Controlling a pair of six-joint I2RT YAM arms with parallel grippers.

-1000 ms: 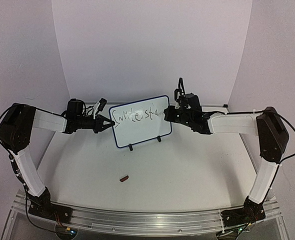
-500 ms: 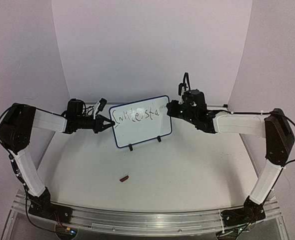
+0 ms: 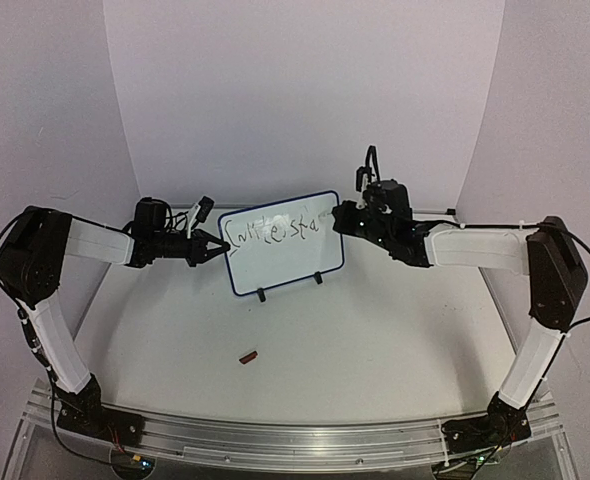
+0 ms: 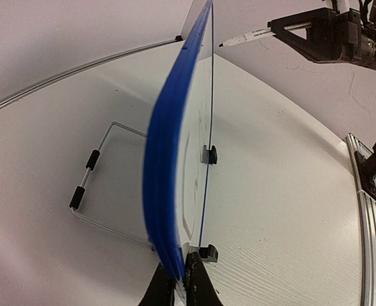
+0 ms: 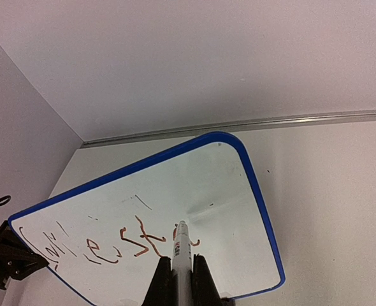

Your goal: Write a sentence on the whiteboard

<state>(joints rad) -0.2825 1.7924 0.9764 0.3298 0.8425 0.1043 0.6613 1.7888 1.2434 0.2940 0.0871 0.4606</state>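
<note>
1. Top view: the whiteboard [image 3: 285, 262] stands upright at the back middle of the table [image 3: 375, 340], with the sentence [image 3: 273, 231] along its top. The left claw [image 3: 222, 248] pinches its left edge. The right claw [image 3: 337, 222] is by its upper right. A small brown bit [image 3: 247, 355] lies nearer the front.
2. Left wrist: the fingers clamp the whiteboard's blue frame, seen edge-on.
3. Right wrist: the claw is closed on a marker [image 5: 180, 245], its tip just by the last letters.

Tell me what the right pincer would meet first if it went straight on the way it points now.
The whiteboard. The right pincer is shut on a marker whose tip points at the board's face, at the end of the writing; the tip would meet it first. Whether it already touches is unclear.
</note>
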